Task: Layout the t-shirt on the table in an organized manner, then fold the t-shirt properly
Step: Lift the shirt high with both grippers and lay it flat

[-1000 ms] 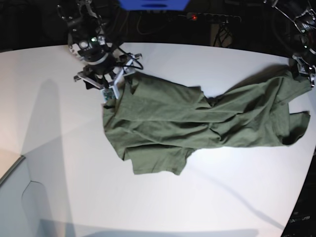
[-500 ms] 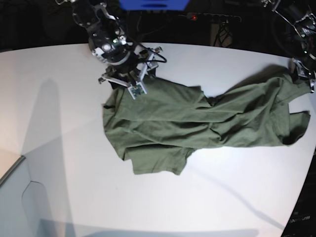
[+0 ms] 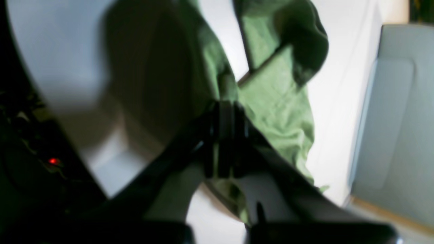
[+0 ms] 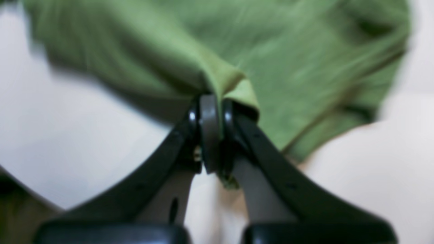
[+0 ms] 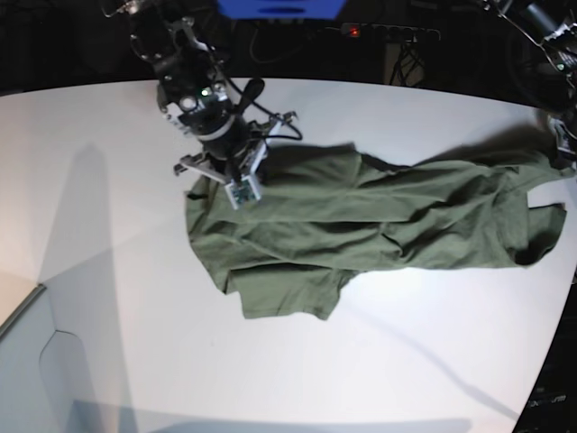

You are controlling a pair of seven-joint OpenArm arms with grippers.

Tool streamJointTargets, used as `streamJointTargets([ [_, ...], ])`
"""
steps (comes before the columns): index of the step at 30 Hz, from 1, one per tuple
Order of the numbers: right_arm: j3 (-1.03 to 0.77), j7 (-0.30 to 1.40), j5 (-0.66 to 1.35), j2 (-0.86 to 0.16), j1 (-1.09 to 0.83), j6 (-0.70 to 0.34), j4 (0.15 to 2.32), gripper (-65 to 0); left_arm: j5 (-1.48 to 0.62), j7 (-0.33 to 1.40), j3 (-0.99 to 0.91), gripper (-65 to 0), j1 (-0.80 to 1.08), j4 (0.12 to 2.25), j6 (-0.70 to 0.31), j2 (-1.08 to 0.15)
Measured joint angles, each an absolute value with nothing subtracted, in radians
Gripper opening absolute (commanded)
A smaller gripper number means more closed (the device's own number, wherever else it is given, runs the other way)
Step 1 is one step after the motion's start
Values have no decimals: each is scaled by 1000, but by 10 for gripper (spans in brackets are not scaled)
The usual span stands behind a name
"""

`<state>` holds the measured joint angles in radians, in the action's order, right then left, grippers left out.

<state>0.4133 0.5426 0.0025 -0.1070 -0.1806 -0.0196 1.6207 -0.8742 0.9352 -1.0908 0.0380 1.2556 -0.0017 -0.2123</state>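
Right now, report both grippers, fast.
Left gripper: fingers closed on the t-shirt.
Right gripper: fingers closed on a t-shirt fold.

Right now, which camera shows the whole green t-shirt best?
The base view: it shows the whole t-shirt spread crumpled across the table. The left wrist view shows only the pinched part and some of the shirt on the table, and the right wrist view shows just a pinched fold up close and a stretch of the shirt beyond it.

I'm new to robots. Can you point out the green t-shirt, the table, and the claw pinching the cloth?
t-shirt (image 5: 297,230), base view, middle of the fabric.
table (image 5: 117,298), base view, bare white top.
right gripper (image 4: 217,101), right wrist view, tips shut on cloth.
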Motion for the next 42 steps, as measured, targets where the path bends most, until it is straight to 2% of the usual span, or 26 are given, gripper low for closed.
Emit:
streamJointTargets([
  [6,283,544,3,-128,-161,-19,1779,-650,-876,939,-976,-650,-37,1351,-2,-215],
  [12,191,544,6,-133,29,-20,1785,-650,-787,940,-744,-650,-277,1327,-10,-274],
  [14,160,532,6,-132,104,-30,1750,-650,-730,939,-683,-650,-392,1275,-9,-278],
  [16,121,517,4,-128,187,-83,1672,-650,-667,942,-624,-650,-496,1210,-3,-273],
  [21,48,365,-1,-123,406,-142,1525,-650,-607,938,-444,-650,-747,1101,-1,-267],
  [26,-73,288,-7,-132,620,-146,1438,-650,-616,728,-231,-650,-955,1002,9,-281],
  [30,-100,241,-5,-169,769,-147,1388,-650,-622,654,-108,-650,-1085,948,7,-271],
  [36,-123,218,-4,-202,818,-146,1387,-650,-625,646,-103,-650,-1158,1014,4,-281],
  [42,-187,208,-1,-186,675,-154,1438,-650,-627,647,-100,-650,-1023,1231,-4,-305],
])
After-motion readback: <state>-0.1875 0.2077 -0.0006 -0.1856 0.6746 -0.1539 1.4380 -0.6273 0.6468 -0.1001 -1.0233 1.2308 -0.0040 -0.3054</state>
